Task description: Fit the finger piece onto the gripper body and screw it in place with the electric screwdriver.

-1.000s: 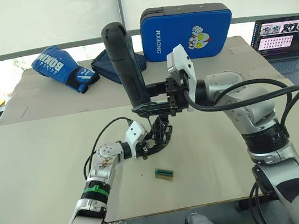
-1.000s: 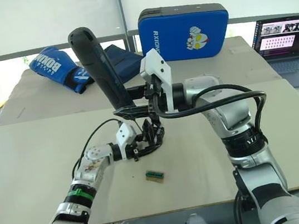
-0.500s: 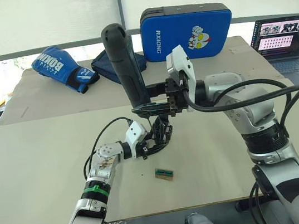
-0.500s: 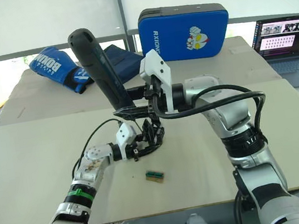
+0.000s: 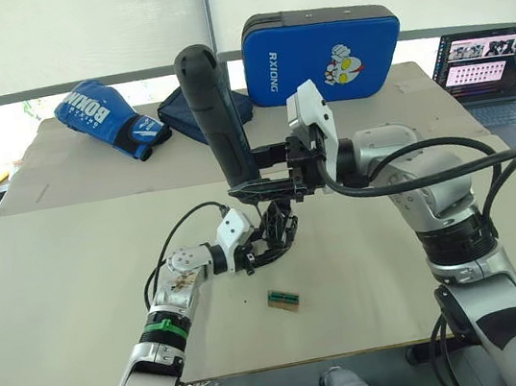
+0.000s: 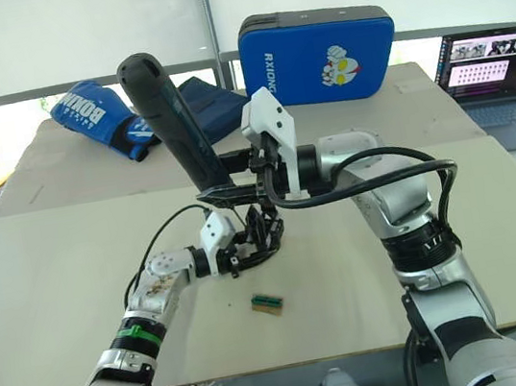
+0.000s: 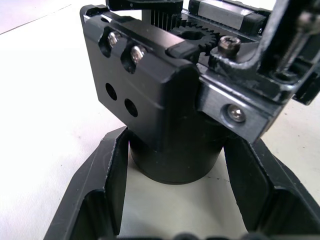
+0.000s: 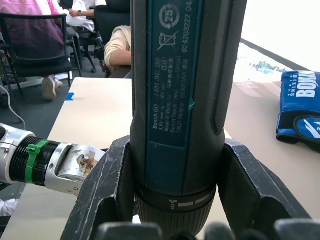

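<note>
The gripper body [image 5: 274, 234] stands on the table's middle, a black assembly with a round base [image 7: 175, 155] and screwed frame. My left gripper [image 5: 257, 248] is shut on its base, one finger [image 7: 100, 195] on each side. Just above it the electric screwdriver [image 5: 217, 116], a long dark cylinder, leans tip-down over the body. My right gripper [image 5: 259, 189] is shut on its lower end, fingers [image 8: 107, 192] clamping the barrel [image 8: 180, 100]. I cannot make out the finger piece apart from the body.
A small green-topped block [image 5: 284, 299] lies on the table in front of the body. At the back are a blue boxing glove [image 5: 111, 118], a dark pouch [image 5: 183, 112] and a blue pad [image 5: 324, 52]. A laptop [image 5: 492, 71] sits far right. People sit beyond the table.
</note>
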